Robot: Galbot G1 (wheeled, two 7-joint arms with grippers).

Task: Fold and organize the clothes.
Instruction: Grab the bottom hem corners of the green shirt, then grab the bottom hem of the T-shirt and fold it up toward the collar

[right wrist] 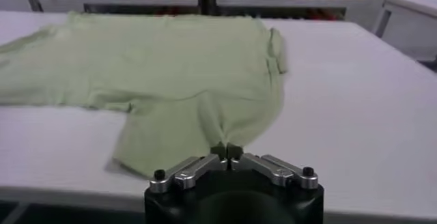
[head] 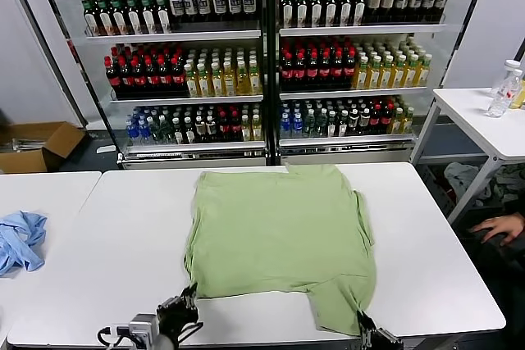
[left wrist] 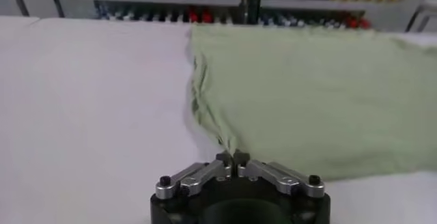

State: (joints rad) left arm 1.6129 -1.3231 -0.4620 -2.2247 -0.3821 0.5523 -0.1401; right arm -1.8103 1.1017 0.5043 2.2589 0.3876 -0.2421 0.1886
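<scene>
The white table (head: 123,227) carries the light green polo shirt (head: 275,227), spread flat near its middle, long axis running left to right, parallel to the drinks cooler (head: 262,55). Both arms sit at the near edge, so the whole garment lies ahead of them. The left gripper (head: 187,299) is pinched together on the shirt's near left corner, and the right gripper (head: 362,322) is clamped on the near right corner, which hangs closer to the table edge. Neither arm is nearer; each holds its own corner. Any fold probably carries these corners forward across that axis. The head view shows the full outline; the wrist views alone show fabric bunching into the closed fingertips (left wrist: 233,158) and (right wrist: 226,151).
</scene>
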